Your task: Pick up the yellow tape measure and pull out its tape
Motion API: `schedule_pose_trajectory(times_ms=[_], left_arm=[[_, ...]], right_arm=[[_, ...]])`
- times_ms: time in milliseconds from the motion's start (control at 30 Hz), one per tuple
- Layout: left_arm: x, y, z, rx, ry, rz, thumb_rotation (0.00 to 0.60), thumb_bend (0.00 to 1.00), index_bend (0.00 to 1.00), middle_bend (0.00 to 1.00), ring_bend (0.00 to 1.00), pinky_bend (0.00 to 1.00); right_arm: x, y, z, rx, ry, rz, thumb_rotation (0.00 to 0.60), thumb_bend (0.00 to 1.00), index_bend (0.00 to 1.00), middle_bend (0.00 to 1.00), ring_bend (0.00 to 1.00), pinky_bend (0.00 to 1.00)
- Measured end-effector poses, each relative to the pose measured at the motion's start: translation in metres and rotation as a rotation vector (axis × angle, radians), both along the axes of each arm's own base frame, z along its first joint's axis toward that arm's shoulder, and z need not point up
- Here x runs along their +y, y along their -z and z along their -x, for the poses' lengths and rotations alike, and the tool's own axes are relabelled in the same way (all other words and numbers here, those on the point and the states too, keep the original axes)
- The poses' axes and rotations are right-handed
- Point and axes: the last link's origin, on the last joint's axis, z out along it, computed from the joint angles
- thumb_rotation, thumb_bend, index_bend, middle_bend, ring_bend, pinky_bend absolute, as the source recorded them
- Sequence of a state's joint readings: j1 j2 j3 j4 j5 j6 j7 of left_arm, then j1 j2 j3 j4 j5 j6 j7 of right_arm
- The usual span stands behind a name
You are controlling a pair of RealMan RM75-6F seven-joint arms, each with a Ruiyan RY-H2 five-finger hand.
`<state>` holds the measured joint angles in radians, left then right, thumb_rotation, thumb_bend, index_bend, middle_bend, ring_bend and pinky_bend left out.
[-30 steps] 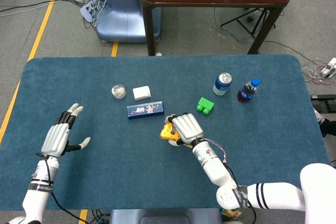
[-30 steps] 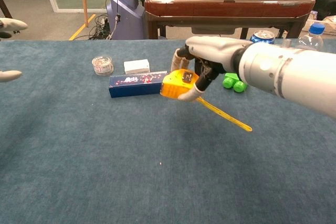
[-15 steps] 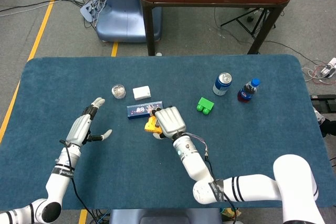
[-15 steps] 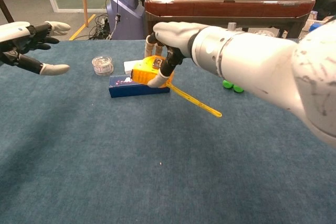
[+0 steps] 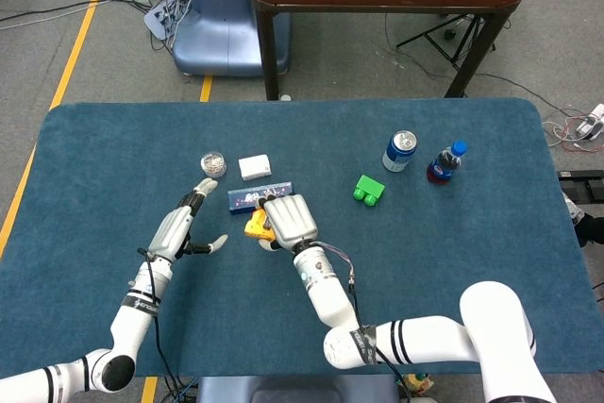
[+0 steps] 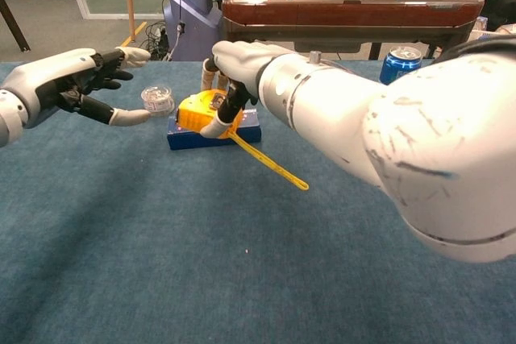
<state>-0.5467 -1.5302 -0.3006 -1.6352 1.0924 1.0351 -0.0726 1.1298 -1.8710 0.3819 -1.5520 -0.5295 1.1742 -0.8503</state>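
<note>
Right hand (image 5: 287, 221) covers part of the yellow tape measure (image 5: 256, 225).

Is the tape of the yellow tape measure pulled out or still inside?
Partly out: a yellow strip extends from the tape measure held by the right hand.

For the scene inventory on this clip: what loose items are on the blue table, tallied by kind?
Tape measure: 1, held by the right hand
Drink containers: 2, can and bottle
Boxes: 2, white box and dark blue box
Small clear jar: 1
Green block: 1
Total: 7
</note>
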Motion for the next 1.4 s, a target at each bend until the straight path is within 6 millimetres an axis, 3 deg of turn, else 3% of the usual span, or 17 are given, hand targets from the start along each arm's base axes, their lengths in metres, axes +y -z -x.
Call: schedule_pose_trajectory(times_ms=[633, 1400], left_arm=[[0.005, 0.014, -0.011, -0.045, -0.004, 0.024, 0.6, 0.25, 0.0, 0.0, 0.0, 0.0], [0.012, 0.01, 0.0, -0.008, -0.035, -0.003, 0.6, 0.25, 0.0, 0.0, 0.0, 0.0]], right_arm=[[0.0, 0.013, -0.011, -0.013, 0.002, 0.014, 0.6, 0.79, 0.62, 0.63, 0.54, 0.37], [0.002, 0.015, -0.008, -0.017, -0.003, 0.002, 0.6, 0.79, 0.63, 0.63, 0.54, 0.37]])
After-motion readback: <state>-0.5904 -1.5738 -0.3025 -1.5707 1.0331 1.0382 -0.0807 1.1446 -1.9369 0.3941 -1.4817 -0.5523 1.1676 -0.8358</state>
